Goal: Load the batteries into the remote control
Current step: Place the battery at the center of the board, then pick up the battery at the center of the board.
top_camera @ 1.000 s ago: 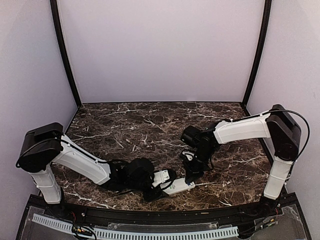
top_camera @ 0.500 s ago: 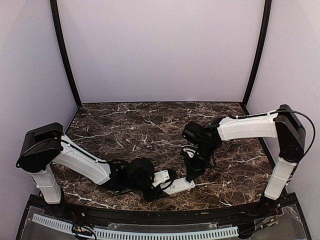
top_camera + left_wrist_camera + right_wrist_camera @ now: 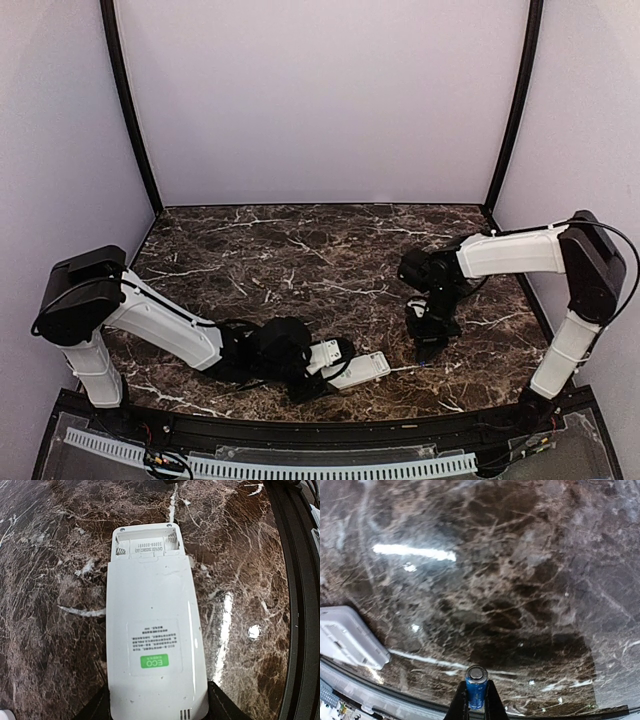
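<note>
- Left gripper (image 3: 159, 706) – clenched on the remote control (image 3: 152, 630). Its two fingers pinched the long edges at the handset's 6 o'clock end in the left wrist view.
- The remote lay back-up and flat on the marble table (image 3: 300, 250), at about 6 o'clock of the tabletop in the top view.
- Battery compartment (image 3: 145, 544) was uncovered at the handset's 12 o'clock end. It looked empty, with no cell seen inside.
- Handling judgement, remote: a light, stiff plastic shell with a smooth back, likely to skate on the polished stone if pushed from the end. The present hold at the closed end seems right – it braces the body and leaves the bay free.
- Right gripper (image 3: 476, 702) – closed on one blue battery (image 3: 476, 687), a metal end cap facing the camera. In the top view it hung above the table at about 4 o'clock, apart from the remote.
- In the right wrist view a corner of the remote showed at roughly 9 o'clock.
- Handling judgement, battery: tiny, rigid and light, with a slick round can that could twist or pop out of a two-pad pinch. Best held mid-body, leaving an end free to seat against the spring.
- A second battery could not be found in any view.
</note>
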Robot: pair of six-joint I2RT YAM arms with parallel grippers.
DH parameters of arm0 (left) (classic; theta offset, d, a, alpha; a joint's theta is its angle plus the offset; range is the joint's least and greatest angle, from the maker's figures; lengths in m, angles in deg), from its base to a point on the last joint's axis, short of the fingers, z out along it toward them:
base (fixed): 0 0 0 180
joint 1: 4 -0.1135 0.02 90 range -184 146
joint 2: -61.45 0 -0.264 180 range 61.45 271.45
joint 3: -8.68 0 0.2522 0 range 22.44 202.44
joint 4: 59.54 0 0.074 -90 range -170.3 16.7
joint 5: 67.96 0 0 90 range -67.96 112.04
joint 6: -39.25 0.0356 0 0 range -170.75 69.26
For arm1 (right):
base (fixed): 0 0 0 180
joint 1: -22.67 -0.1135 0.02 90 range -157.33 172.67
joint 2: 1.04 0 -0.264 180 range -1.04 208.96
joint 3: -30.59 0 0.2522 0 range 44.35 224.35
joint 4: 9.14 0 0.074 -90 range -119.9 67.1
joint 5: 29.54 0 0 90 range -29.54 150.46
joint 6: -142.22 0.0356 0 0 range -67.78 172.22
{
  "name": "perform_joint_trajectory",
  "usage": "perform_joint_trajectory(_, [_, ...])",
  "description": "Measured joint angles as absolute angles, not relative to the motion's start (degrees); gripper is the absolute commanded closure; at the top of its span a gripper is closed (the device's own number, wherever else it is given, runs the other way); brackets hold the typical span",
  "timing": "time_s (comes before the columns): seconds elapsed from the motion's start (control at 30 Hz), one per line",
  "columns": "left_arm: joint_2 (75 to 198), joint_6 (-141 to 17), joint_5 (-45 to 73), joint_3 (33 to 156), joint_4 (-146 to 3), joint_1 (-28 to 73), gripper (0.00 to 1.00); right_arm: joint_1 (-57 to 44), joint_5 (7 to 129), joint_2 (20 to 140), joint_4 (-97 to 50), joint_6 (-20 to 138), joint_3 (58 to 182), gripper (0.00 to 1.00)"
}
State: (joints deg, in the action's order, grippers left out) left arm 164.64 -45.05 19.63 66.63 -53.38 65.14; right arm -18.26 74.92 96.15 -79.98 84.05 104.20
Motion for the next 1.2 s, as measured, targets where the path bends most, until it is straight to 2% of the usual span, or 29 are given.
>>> perform_joint_trajectory(0.1, [164.8, -46.3, 20.0, 67.9, -55.9, 65.1, 0.75, -18.3, 73.6, 98.5, -78.5, 84.1, 103.2, 0.99])
perform_joint_trajectory(0.23, [164.8, -47.5, 20.0, 68.5, -57.4, 65.1, 0.75, -18.3, 72.4, 99.4, -78.3, 84.2, 103.2, 0.85])
perform_joint_trajectory(0.37, [164.8, -48.0, 19.9, 68.5, -57.4, 65.0, 0.75, -18.6, 72.4, 99.4, -78.1, 84.4, 103.2, 0.77])
perform_joint_trajectory(0.5, [164.8, -48.0, 19.9, 68.5, -57.5, 65.0, 0.74, -19.2, 72.1, 98.9, -77.4, 85.1, 102.8, 0.76])
perform_joint_trajectory(0.9, [164.7, -47.9, 19.5, 68.5, -57.6, 64.8, 0.73, -24.8, 66.6, 94.5, -74.3, 90.9, 98.6, 0.80])
perform_joint_trajectory(1.2, [164.7, -47.7, 19.2, 68.5, -57.7, 64.7, 0.73, -26.0, 64.6, 94.3, -74.1, 93.6, 98.4, 1.00])
